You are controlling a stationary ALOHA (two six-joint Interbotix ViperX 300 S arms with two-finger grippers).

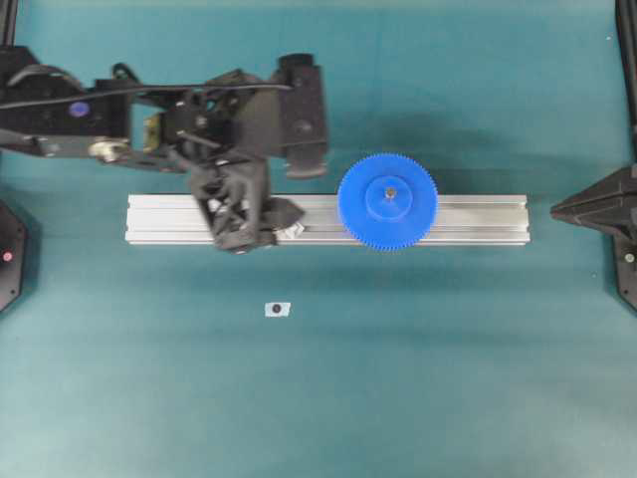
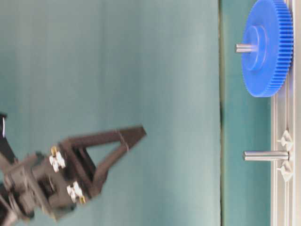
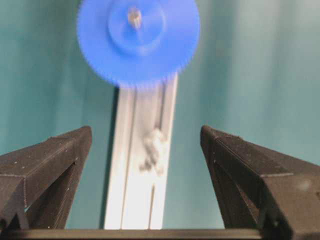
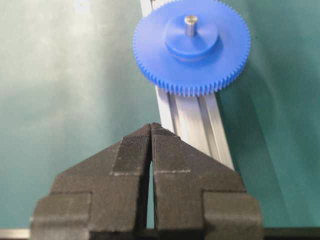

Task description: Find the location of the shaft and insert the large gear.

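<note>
1. Overhead: my left gripper (image 1: 242,214) hangs over the rail (image 1: 478,219) with its jaws spread and nothing in them. The gear (image 1: 387,201) sits flat on the rail to its right, a pin tip showing in its hub, so I judge the insertion done and the step in hand is backing away clean. The right gripper (image 1: 557,210) waits off the rail's far end. A white tag (image 1: 277,309) lies alone on the mat, well clear.
2. Table level: the gear (image 2: 266,47) is seated on its shaft (image 2: 243,47); a second bare pin (image 2: 265,155) stands between its brackets. The left gripper (image 2: 101,155) is well apart from both, with plenty of free room.
3. Left wrist: fingers (image 3: 47,162) wide, the brackets (image 3: 154,150) between them, blurred. I would lift straight, not sweep sideways.
4. Right wrist: the gripper (image 4: 151,131) is clenched, empty, short of the gear (image 4: 192,47).
</note>
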